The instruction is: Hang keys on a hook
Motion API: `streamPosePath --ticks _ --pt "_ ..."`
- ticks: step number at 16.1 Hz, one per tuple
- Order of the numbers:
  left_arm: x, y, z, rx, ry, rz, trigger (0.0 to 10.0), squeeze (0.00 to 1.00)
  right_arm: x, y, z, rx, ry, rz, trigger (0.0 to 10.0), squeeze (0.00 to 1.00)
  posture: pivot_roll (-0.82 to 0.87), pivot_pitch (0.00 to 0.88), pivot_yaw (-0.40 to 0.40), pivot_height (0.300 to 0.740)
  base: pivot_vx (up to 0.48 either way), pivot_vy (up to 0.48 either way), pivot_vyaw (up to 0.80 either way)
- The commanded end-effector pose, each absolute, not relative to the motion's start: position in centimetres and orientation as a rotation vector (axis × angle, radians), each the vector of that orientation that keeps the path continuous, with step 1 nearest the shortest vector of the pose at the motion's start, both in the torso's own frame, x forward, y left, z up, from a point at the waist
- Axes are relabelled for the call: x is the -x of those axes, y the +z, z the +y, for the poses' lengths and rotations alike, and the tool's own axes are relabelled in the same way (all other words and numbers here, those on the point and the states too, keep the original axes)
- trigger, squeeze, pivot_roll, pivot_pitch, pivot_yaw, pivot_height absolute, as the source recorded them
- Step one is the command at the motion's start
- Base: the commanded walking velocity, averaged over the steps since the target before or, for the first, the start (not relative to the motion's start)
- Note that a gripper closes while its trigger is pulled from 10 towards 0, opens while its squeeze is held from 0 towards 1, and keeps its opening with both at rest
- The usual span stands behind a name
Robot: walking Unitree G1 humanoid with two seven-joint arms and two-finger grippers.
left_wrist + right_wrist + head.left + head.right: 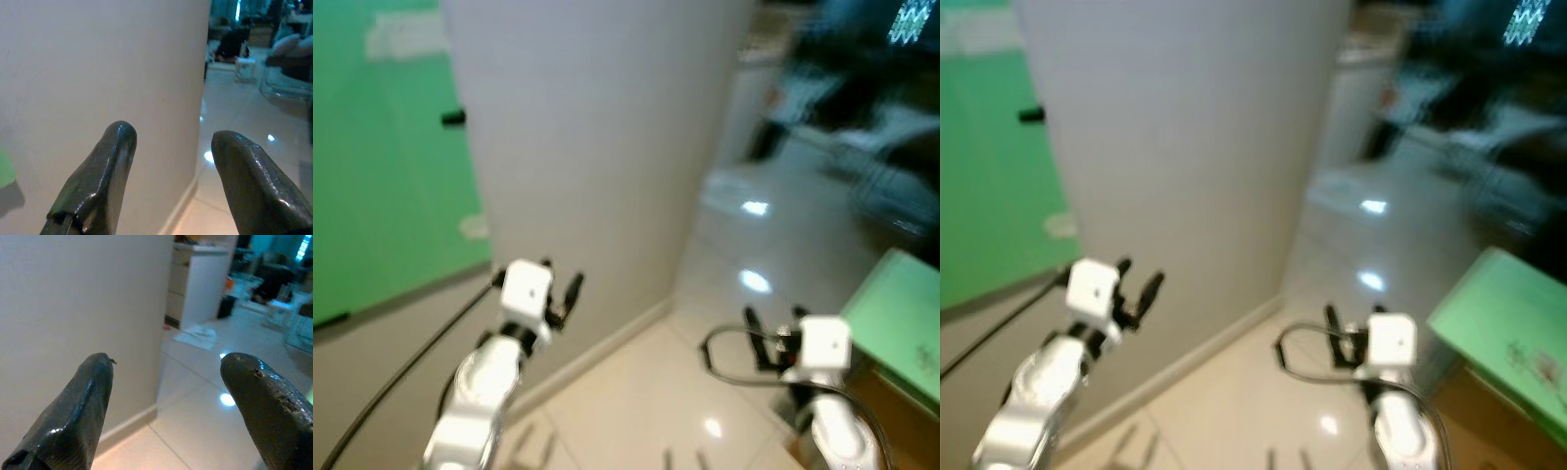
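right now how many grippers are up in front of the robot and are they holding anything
2. The left gripper is raised close to the white wall; the right gripper hangs over the glossy tiled floor. Both are open and empty.

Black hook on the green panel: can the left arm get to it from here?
Probably yes. The left gripper is open, empty and raised beside the white wall; the black hook sits higher up with nothing between them.

A plain pale wall [587,147] stands straight ahead, ending in a corner with a skirting board [607,348] along its foot. Left of it is a bright green panel [382,176]. The glossy tiled floor [754,245] mirrors ceiling lights. A white cabinet [203,281] stands beyond the corner, with blurred dark furniture farther back.
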State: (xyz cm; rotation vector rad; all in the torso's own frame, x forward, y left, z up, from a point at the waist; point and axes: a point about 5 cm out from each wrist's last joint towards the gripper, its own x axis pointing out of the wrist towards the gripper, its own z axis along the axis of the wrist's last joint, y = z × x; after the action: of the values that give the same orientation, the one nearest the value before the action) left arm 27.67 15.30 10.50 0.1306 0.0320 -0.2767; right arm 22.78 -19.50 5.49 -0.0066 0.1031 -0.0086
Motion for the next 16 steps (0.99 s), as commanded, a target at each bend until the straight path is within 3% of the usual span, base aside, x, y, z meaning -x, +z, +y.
streamPosePath --ticks 1,4,6,8,12,13,14,16 --pt "-28.0 10.9 15.2 -0.125 -0.285 0.014 10.0 0.00 -23.1 5.7 -20.2 0.034 -0.027 0.094 10.0 0.00 -0.06 0.000 -0.050 0.740 0.000 0.000 -0.74" --pt "-28.0 10.9 15.5 -0.125 -0.305 0.004 10.0 0.00 -22.9 5.7 -20.2 0.051 -0.029 0.085 10.0 0.00 -0.06 0.000 -0.045 0.740 0.000 0.000 -0.73" --pt "-27.9 10.7 16.5 -0.116 -0.258 0.006 10.0 0.00 -22.6 5.5 -20.7 -0.037 -0.107 0.112 10.0 0.00 -0.06 0.000 -0.046 0.740 0.000 0.000 -0.73" --pt "-27.9 11.1 17.5 -0.212 -0.193 -0.034 10.0 0.00 -22.9 6.7 -20.8 -0.004 -0.108 0.070 10.0 0.00 -0.06 0.000 -0.046 0.740 0.000 0.000 -0.73" --pt "-27.9 10.7 17.3 -0.183 -0.196 -0.008 10.0 0.00 -23.1 6.7 -21.4 0.006 -0.177 0.115 10.0 0.00 -0.05 0.000 -0.054 0.740 0.000 0.000 -0.62" --pt "-27.9 10.6 17.2 -0.173 -0.196 -0.006 10.0 0.00 -23.1 6.8 -21.2 0.003 -0.167 0.106 10.0 1.00 -0.05 0.000 -0.054 0.740 0.000 0.000 -0.50" --pt "-27.8 10.5 17.1 -0.154 -0.204 -0.009 10.0 1.00 -23.2 7.1 -20.9 0.008 -0.143 0.091 10.0 1.00 -0.05 0.000 -0.050 0.740 0.000 0.000 -0.56" --pt "-27.8 10.6 16.8 -0.134 -0.217 -0.020 10.0 1.00 -23.1 7.2 -20.9 0.001 -0.139 0.084 10.0 1.00 -0.06 0.000 -0.046 0.740 0.000 -0.232 -0.61"
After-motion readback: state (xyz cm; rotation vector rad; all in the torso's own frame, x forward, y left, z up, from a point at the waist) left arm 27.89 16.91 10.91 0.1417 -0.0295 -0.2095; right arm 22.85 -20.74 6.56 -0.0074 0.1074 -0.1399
